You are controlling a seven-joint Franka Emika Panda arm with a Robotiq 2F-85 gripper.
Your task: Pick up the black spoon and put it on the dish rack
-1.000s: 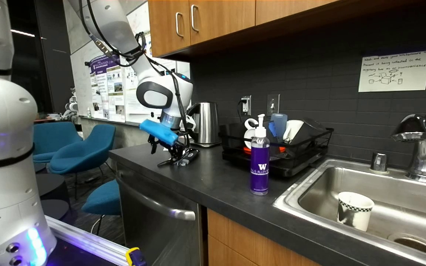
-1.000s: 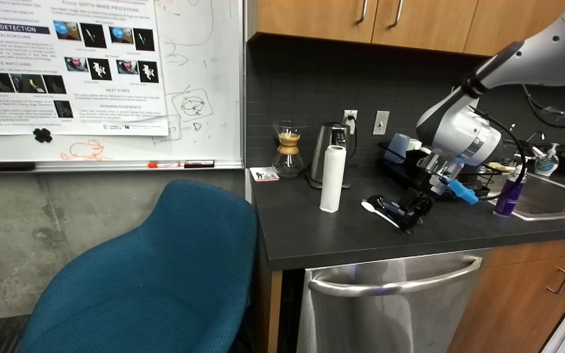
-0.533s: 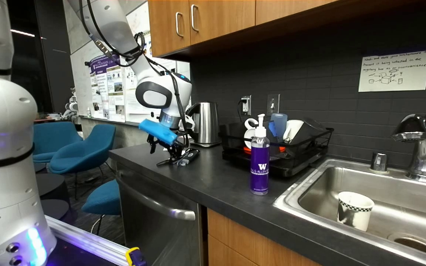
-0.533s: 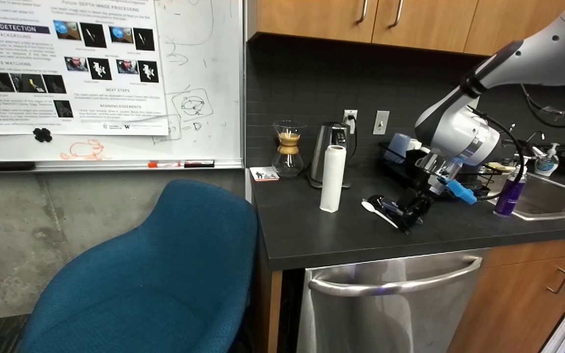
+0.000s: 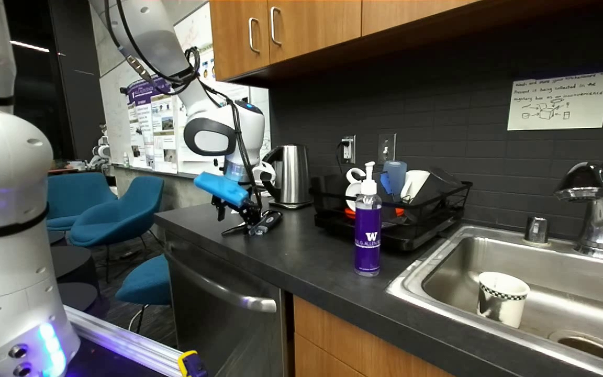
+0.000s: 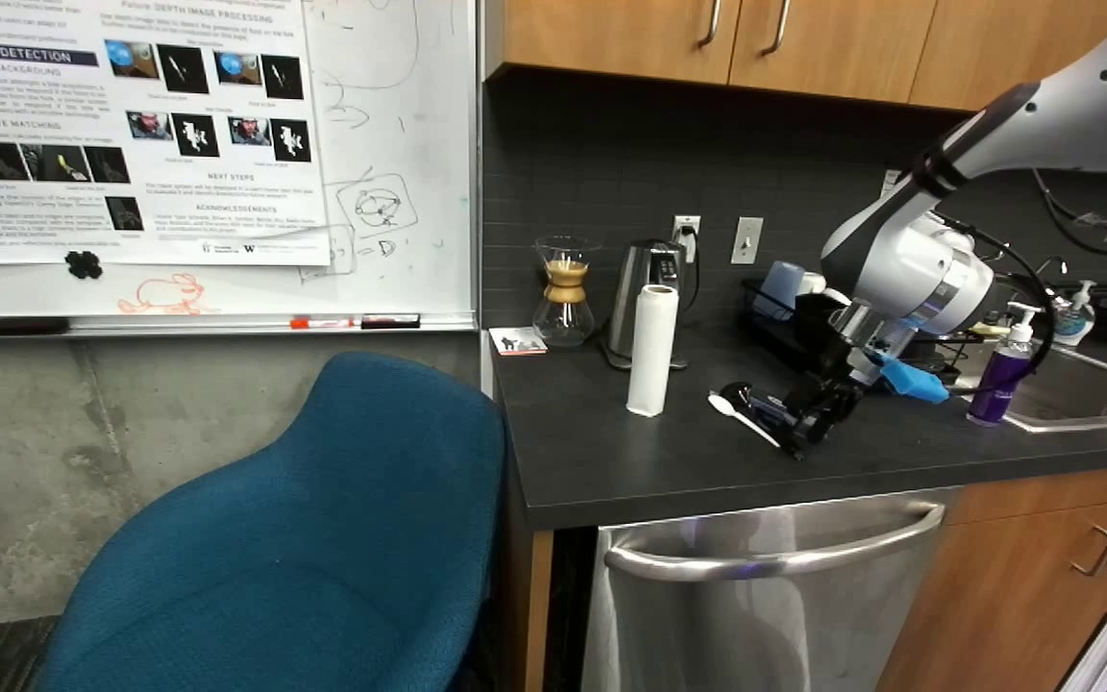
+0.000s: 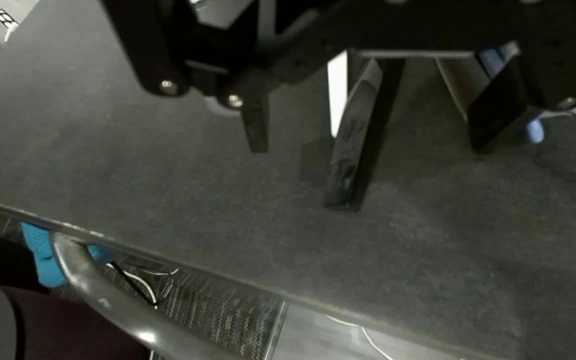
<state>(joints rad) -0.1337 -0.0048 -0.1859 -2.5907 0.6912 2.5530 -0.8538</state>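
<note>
The black spoon lies on the dark counter. Its dark handle (image 7: 352, 135) runs between my gripper's fingers in the wrist view, and its round bowl (image 6: 736, 392) shows in an exterior view. My gripper (image 7: 369, 148) is open, low over the counter, with one finger on each side of the handle and gaps between. The gripper (image 6: 811, 432) hides part of the spoon there. A white spoon (image 6: 742, 417) lies close beside it; its handle (image 7: 337, 95) also shows between the fingers. The dish rack (image 5: 411, 230), black wire holding cups and dishes, stands against the back wall.
A black object (image 5: 269, 222) lies beside the gripper. A purple soap bottle (image 5: 367, 235) stands before the rack, beside the sink (image 5: 411, 277). A white paper roll (image 6: 652, 351), a steel kettle (image 6: 645, 298) and a glass coffee maker (image 6: 565, 298) stand on the counter.
The wrist has shifted and tilted slightly, leftward in an exterior view, while the fingertips stay near the counter around the same place. The spoons have not visibly moved.
</note>
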